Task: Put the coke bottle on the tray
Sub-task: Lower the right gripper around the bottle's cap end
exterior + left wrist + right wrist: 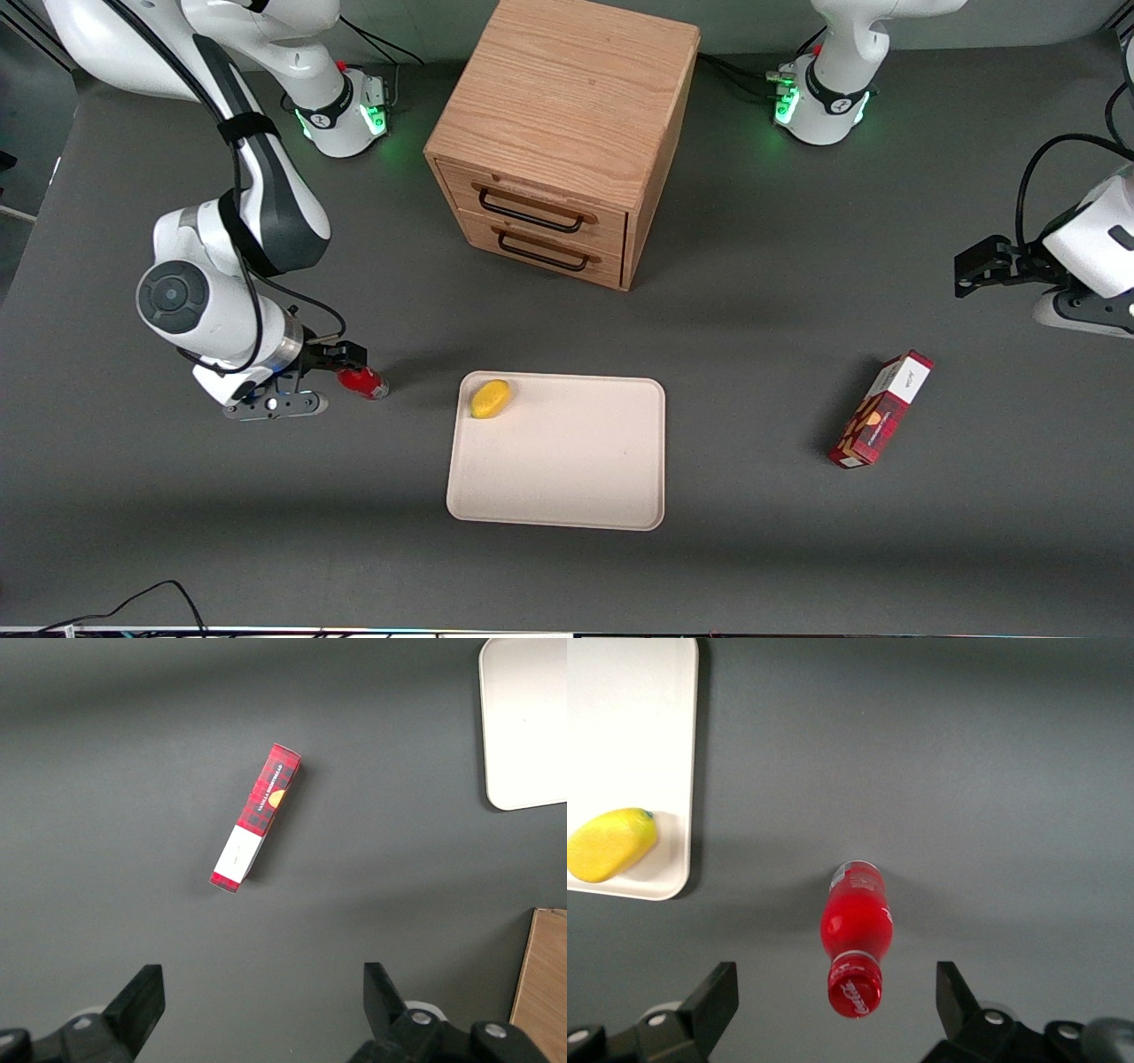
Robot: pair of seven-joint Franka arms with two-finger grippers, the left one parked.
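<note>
Lining up the grasp: gripper (353, 365) sits over the coke bottle (363, 382), toward the working arm's end of the tabletop (753, 337). Fingers (713, 997) are spread wide and hold nothing; wrist view shows the bottle (855, 939) between them with clear gaps either side, no contact.

Bottle looks upright on the tabletop, cap (854, 989) up, though the angle leaves some doubt. It stands near the tray (567, 478) but apart from it, off the tray's short edge. Tray is flat, cream, low rim, with a yellow fruit (490, 398) in the corner nearest the bottle. Rest of its surface is bare.

Step, as I read it: approach still under way, closing not started. Placement not begun.

Next move calls for: centre the body between the fingers, drop, close on the red body below the cap, lift straight, carry over the rim, set down on bare tray away from the fruit.

Risk: narrow bottle, easy to tip if one finger touches first.
</note>
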